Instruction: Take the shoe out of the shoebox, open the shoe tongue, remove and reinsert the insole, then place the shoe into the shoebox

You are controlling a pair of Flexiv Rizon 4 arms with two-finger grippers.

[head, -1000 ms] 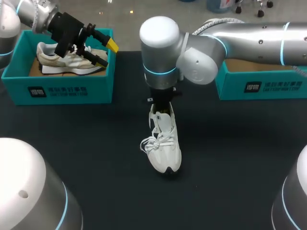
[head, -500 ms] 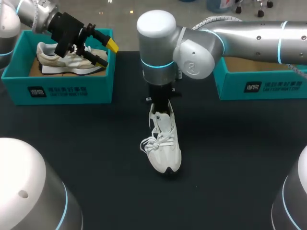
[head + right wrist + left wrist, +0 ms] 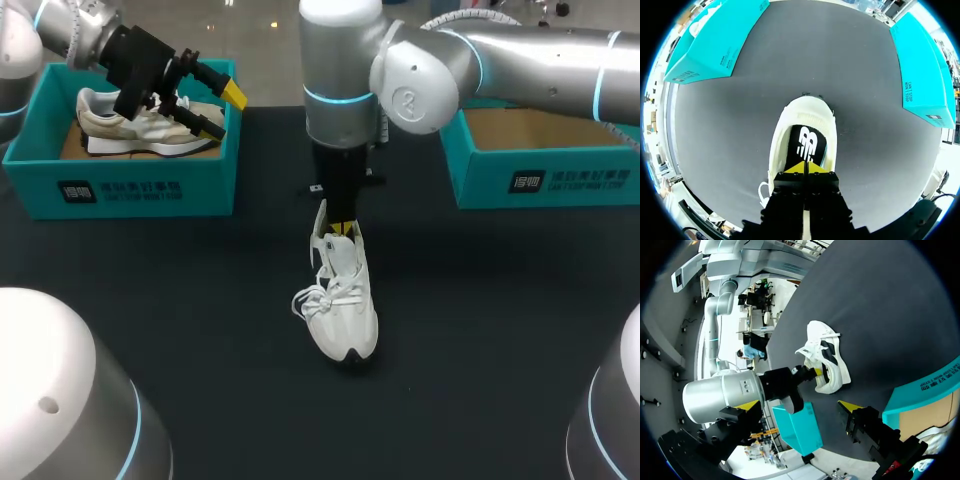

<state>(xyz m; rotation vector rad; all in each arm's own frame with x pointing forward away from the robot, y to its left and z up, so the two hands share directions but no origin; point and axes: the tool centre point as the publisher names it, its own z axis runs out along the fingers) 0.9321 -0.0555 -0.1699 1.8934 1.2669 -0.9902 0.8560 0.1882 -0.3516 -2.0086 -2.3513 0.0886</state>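
Note:
A white shoe [image 3: 342, 300] stands upright on the black table [image 3: 480, 300] at the middle, toe toward me, laces loose. My right gripper [image 3: 342, 228] points straight down at its opening with both yellow tips pressed together. In the right wrist view that shut gripper [image 3: 805, 167] hangs just over the black insole [image 3: 807, 142] inside the shoe [image 3: 802, 112], and nothing shows between the tips. My left gripper [image 3: 215, 105] stands open over the left teal shoebox [image 3: 130, 190]. The left wrist view shows its spread fingers [image 3: 852, 410] and, ahead of them, the white shoe [image 3: 827, 360].
A beige shoe [image 3: 140, 130] lies in the left shoebox under my left gripper. A second teal shoebox [image 3: 540, 180] stands at the back right, behind my right arm. The table in front of the shoe is bare black cloth.
My right arm has risen and drawn its gripper up out of the shoe, so the yellow tips now show above the opening. The shoe and the left arm have stayed still.

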